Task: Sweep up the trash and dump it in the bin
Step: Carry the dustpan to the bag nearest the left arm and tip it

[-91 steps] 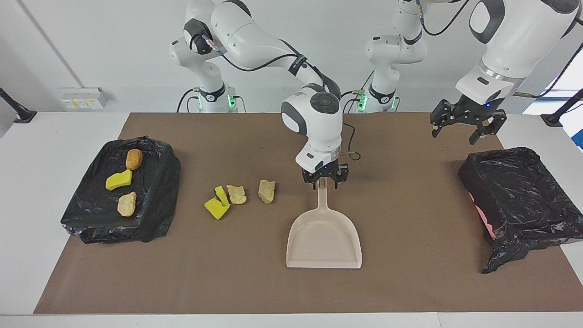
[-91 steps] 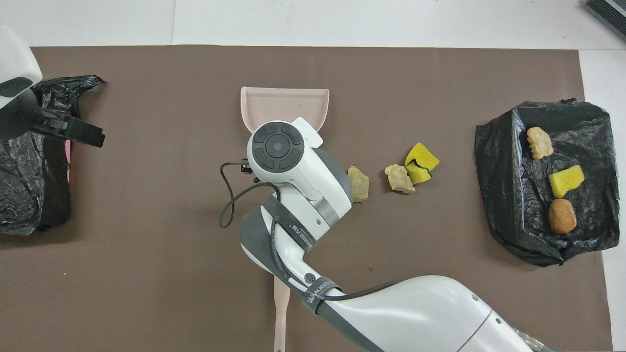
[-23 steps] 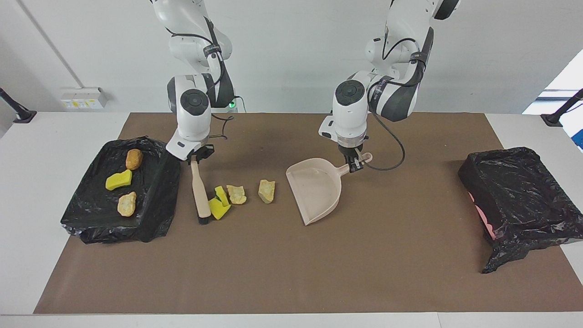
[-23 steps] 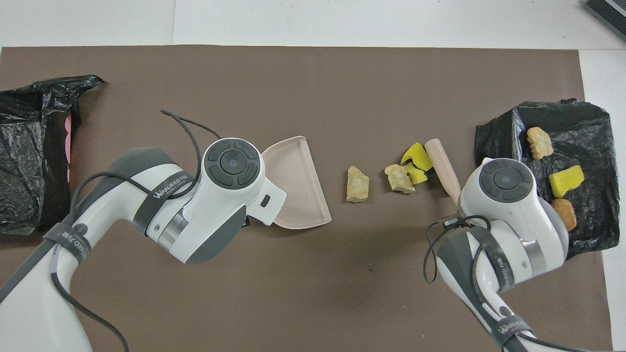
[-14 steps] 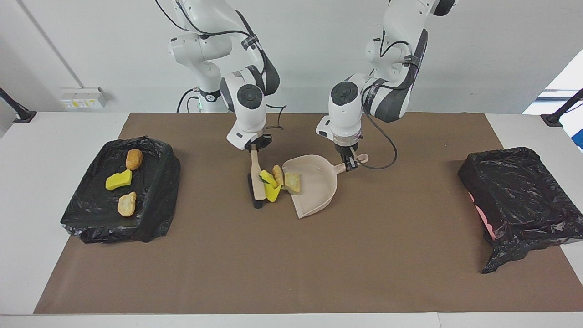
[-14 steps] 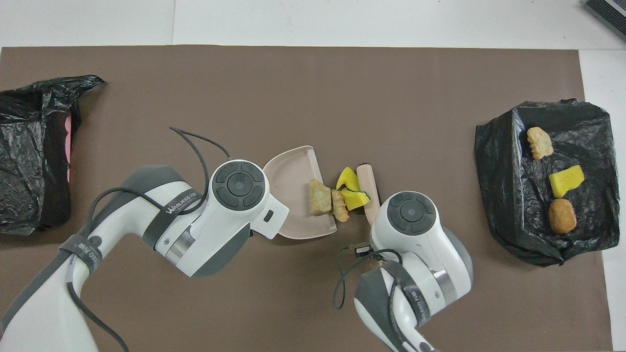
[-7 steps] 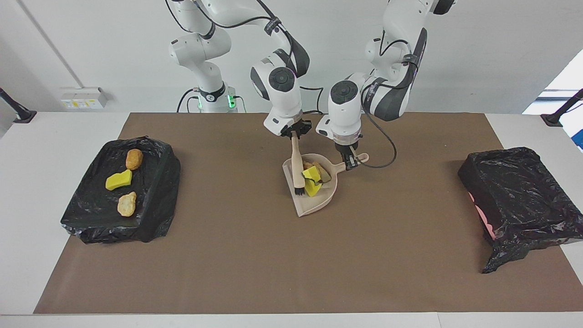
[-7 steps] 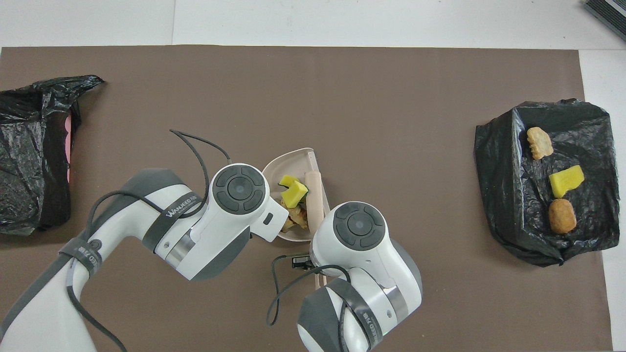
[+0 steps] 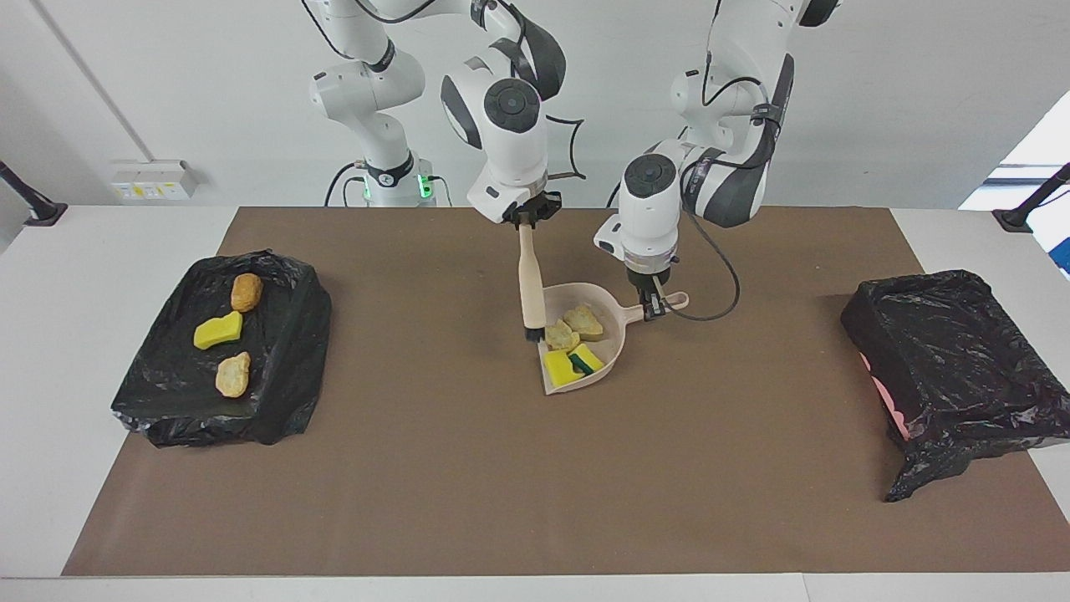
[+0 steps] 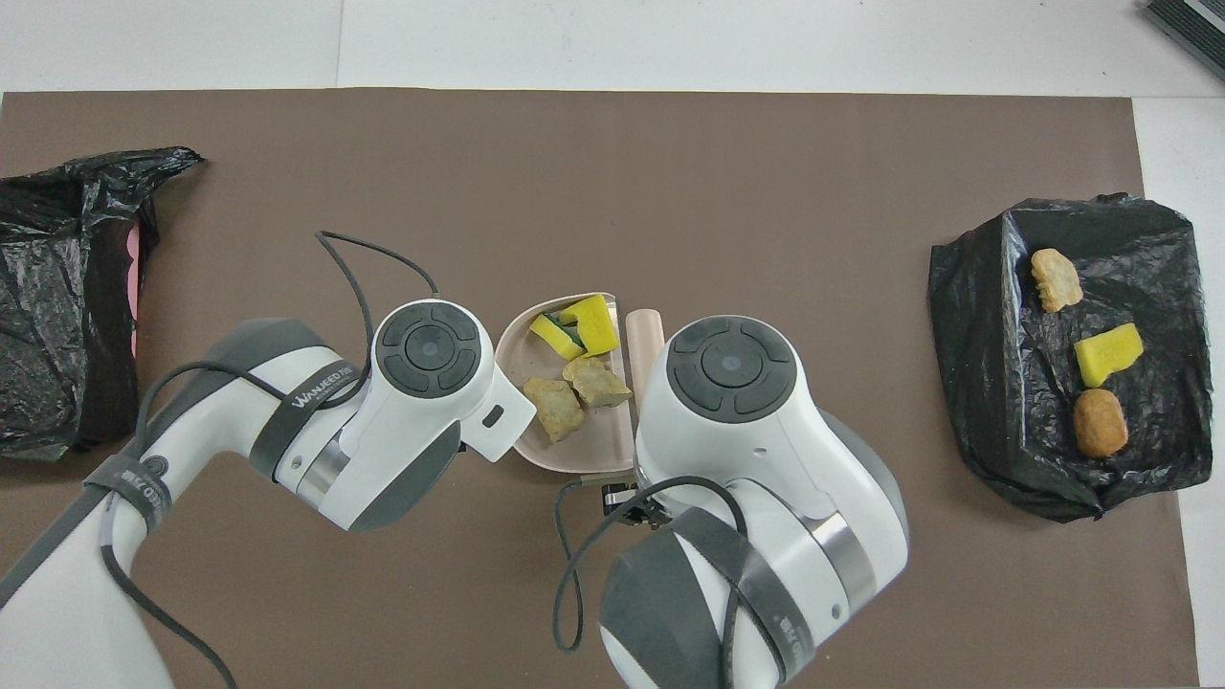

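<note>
Left claw (image 9: 653, 307) is clamped on the dustpan (image 9: 617, 334) handle; right claw (image 9: 526, 219) grips the brush (image 9: 529, 284). Four trash scraps (image 9: 572, 344) lie in the dustpan, mid-desk; three rest on the black bag (image 9: 288, 334).

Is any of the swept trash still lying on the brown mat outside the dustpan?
No: in the facing view both beige foam lumps and the yellow sponge pieces lie inside the dustpan, with bare mat around it.

Seven scraps of trash — four in the one dustpan (image 9: 614, 347) (two yellow sponge pieces (image 9: 562, 369), two beige foam lumps (image 9: 583, 321)), three on a black bag (image 9: 276, 368). Two black bags, one brush (image 9: 529, 284), two arms.
</note>
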